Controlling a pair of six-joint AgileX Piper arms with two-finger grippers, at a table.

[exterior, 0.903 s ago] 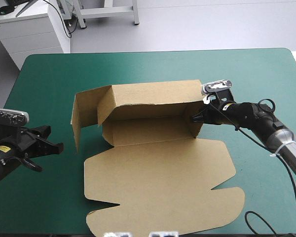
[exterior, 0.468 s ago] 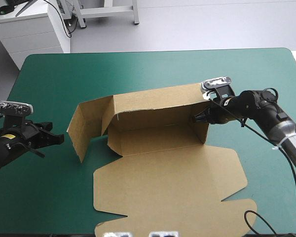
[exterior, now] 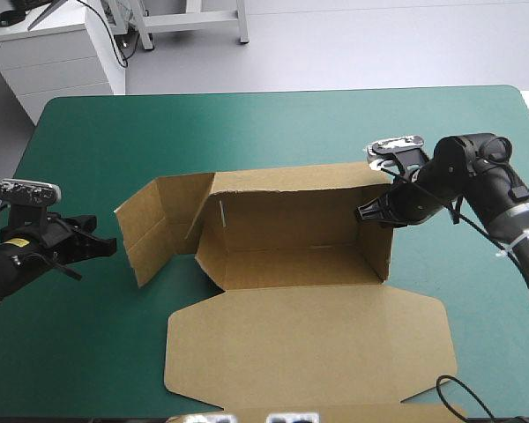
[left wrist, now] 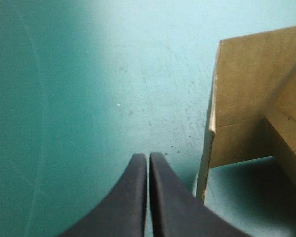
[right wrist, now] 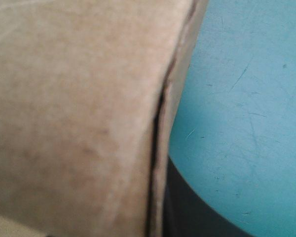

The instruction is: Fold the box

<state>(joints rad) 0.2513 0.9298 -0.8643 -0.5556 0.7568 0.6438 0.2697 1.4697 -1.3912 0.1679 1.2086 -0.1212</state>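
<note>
The brown box (exterior: 291,220) stands mid-table with its back wall and right end wall raised, and its lid (exterior: 309,344) lies flat toward the table's front. Its left flap (exterior: 150,225) splays outward. My right gripper (exterior: 371,214) is shut on the right end wall. In the right wrist view the board (right wrist: 79,113) fills the space ahead, with one black finger (right wrist: 192,212) against its outer face. My left gripper (exterior: 106,248) is shut on nothing and hovers just left of the flap. Its joined fingertips (left wrist: 148,159) sit beside the flap's edge (left wrist: 209,128).
The lid's front edge reaches the table's front edge (exterior: 353,410). A strip of teal-green cover (exterior: 97,291) separates my left gripper from the box. Wide cover (exterior: 247,123) lies behind the box up to the far edge.
My right gripper has pulled the box to the right and forward, and the back wall stands more upright. The left gripper moved slightly toward the far edge earlier and has hardly moved since.
</note>
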